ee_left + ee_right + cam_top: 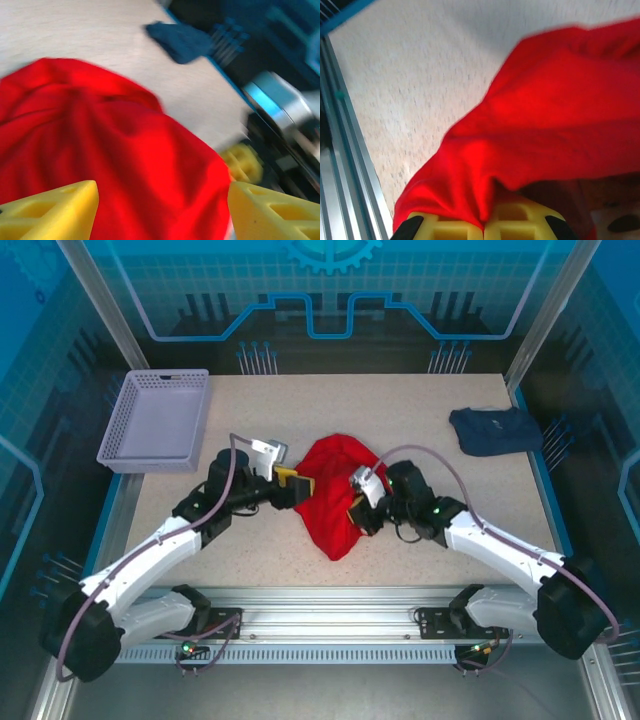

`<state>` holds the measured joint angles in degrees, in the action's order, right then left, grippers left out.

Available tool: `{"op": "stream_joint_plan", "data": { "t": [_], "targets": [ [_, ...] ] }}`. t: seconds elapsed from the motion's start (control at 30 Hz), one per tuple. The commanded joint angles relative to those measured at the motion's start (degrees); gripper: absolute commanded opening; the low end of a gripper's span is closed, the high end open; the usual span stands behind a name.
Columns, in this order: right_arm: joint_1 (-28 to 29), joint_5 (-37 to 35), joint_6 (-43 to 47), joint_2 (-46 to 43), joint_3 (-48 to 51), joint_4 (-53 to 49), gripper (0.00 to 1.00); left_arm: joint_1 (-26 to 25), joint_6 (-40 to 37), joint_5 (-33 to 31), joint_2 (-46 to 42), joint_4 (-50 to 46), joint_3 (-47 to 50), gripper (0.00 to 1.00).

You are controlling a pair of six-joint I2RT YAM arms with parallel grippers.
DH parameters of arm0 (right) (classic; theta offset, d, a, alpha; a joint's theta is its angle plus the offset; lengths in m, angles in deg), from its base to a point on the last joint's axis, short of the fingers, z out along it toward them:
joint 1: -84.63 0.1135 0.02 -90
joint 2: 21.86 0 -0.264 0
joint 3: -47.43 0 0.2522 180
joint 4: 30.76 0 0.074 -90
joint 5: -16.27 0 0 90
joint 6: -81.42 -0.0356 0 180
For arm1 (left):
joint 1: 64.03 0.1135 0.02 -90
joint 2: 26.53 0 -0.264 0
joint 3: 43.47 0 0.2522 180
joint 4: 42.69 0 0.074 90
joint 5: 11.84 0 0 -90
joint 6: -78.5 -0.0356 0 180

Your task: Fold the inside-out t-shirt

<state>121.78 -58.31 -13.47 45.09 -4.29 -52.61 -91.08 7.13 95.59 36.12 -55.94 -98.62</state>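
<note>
The inside-out t-shirt (335, 495) is a bright red bunched heap in the middle of the table, with a point hanging toward the near edge. My left gripper (297, 488) sits at its left edge, yellow fingers (60, 212) spread wide with red cloth (125, 150) lying between and beyond them, nothing pinched. My right gripper (357, 508) is at the heap's right side, its yellow jaws pressed together on a fold of the red cloth (530, 140), which drapes up and away from them (485, 225).
A lavender mesh basket (158, 418) stands at the back left. A dark navy folded garment (494, 428) lies at the back right, also blurred in the left wrist view (182, 40). A metal rail (330, 605) runs along the near edge.
</note>
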Motion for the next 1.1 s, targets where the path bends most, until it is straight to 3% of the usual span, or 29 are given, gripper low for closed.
{"op": "stream_joint_plan", "data": {
  "t": [0.0,0.23,0.4,0.5,0.6,0.73,0.9,1.07],
  "targets": [
    [2.6,-4.6,-5.4,-0.3,4.2,5.4,0.00,0.2,5.8,-5.1,5.9,-6.7,-3.7,0.71],
    [4.3,-5.3,-6.8,2.9,6.5,4.1,0.18,-5.6,4.3,-1.7,21.1,-9.9,-11.8,0.77],
    [4.3,-5.3,-6.7,2.4,6.4,4.3,0.20,-9.6,4.2,-0.3,28.4,-7.6,-17.4,0.76],
    [4.3,-5.5,-6.0,1.8,5.9,3.4,0.22,-10.1,3.2,-1.4,33.3,-10.7,-21.7,0.62],
    [3.2,-6.5,-4.6,-0.6,3.9,-0.6,0.30,-10.0,1.8,-0.9,35.7,-13.3,-24.4,0.34],
    [-0.4,-7.8,-4.7,-6.1,1.2,-6.9,0.42,-7.4,0.7,2.3,30.1,-10.3,-22.6,0.03],
    [-7.2,-12.1,-11.3,-7.1,-1.9,-11.6,0.48,0.1,7.7,10.8,21.2,2.8,-15.6,0.00],
    [-8.7,-10.5,-12.1,-1.6,-4.2,-9.1,0.50,2.9,9.4,16.0,18.9,5.9,-14.7,0.00]
  ]
}}
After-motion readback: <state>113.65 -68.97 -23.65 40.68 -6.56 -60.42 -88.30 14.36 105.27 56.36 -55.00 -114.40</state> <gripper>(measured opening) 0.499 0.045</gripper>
